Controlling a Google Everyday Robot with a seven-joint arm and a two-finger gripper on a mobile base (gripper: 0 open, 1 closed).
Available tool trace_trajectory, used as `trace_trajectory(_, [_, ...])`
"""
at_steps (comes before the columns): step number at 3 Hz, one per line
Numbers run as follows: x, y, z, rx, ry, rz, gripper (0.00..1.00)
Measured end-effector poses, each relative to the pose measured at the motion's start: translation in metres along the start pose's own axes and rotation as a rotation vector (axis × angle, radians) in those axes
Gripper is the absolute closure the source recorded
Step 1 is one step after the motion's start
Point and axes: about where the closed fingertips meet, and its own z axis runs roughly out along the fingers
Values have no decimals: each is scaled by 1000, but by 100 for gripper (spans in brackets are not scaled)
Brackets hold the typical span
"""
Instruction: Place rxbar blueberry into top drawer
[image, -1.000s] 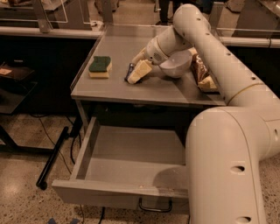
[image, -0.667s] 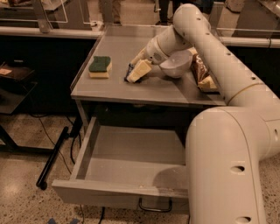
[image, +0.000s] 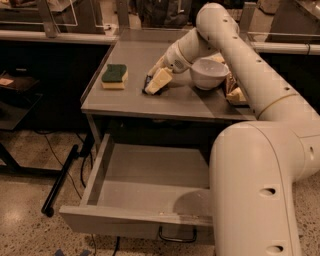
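My gripper (image: 158, 81) is low on the grey table top (image: 130, 102), left of the white bowl, with the arm reaching in from the right. A small dark navy bar, the rxbar blueberry (image: 148, 86), shows only as a dark sliver at the gripper's lower left tip, mostly hidden by it. I cannot tell whether the bar is held or just touched. The top drawer (image: 125, 222) is pulled wide open below the table. Its inside shows nothing in it, and its metal loop handle (image: 177, 235) hangs on the front panel.
A green-and-yellow sponge (image: 114, 76) lies left of the gripper. A white bowl (image: 209, 73) stands just to its right, with a snack bag (image: 235, 92) beyond it. My own arm (image: 260, 165) covers the drawer's right part. A black pole (image: 60, 180) leans on the floor at left.
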Motion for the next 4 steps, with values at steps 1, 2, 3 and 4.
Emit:
trace_trajectory(1, [-13,3,0,4,-28,-11,100])
trace_trajectory(2, [-47,13,-9,8,-69,-47,100])
trace_trajectory(3, [-47,14,-9,7,-69,-47,100])
trace_trajectory(4, [-50,26,-13,3,-69,-51,100])
